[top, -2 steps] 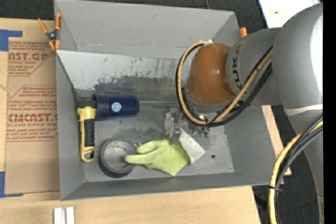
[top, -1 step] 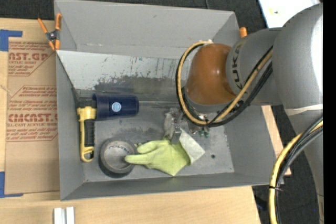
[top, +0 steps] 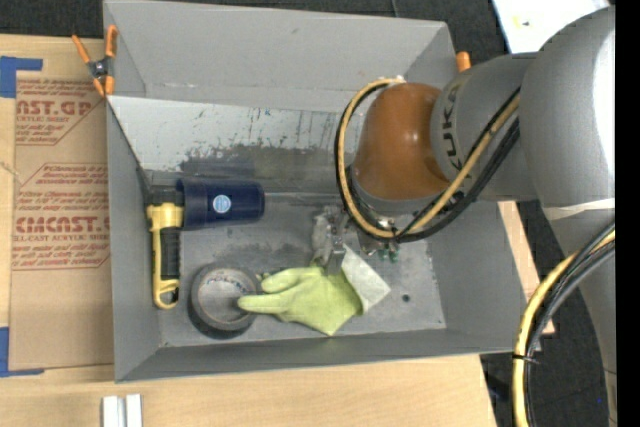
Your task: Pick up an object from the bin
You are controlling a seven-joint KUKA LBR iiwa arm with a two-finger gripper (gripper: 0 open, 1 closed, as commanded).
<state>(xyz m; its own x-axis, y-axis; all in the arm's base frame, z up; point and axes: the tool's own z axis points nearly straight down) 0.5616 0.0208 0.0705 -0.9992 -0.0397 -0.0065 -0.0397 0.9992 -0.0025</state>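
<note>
My gripper [top: 334, 243] hangs under the orange wrist cover, low in the middle of the bin. It is just above the right end of a yellow-green rubber glove [top: 305, 298] that lies flat along the front wall. A pale, flat, whitish packet [top: 367, 281] rests beside the glove's cuff, right below and slightly right of the gripper. The glove's fingers reach left onto a grey roll of tape [top: 218, 300].
A dark blue cylinder [top: 220, 203] lies on its side at the back left of the floor. A yellow and black hand tool [top: 165, 255] runs along the left wall. The arm and its cables cover the bin's right side.
</note>
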